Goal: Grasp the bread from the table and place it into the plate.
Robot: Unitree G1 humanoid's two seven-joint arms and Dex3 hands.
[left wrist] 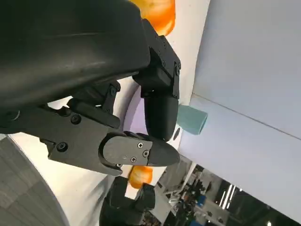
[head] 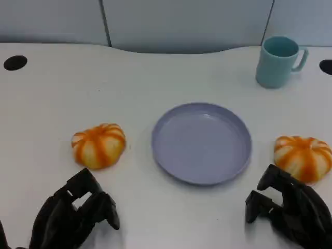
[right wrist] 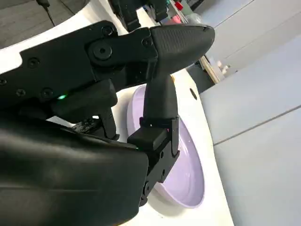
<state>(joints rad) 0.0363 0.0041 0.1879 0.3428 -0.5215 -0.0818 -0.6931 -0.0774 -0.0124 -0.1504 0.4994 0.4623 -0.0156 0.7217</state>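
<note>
Orange-striped, the left bread (head: 98, 145) lay on the table (head: 52, 104) just ahead of the left hand (head: 72, 215), whose fingers were nearly closed and held nothing. The other bread (head: 303, 157) sat just ahead of the empty, loosely closed right hand (head: 290, 207), with the lilac plate (head: 201, 142) between the two.

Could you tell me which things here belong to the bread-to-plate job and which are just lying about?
Job: left bread, right bread, plate, left hand, right hand.
Lying about: teal mug.
</note>
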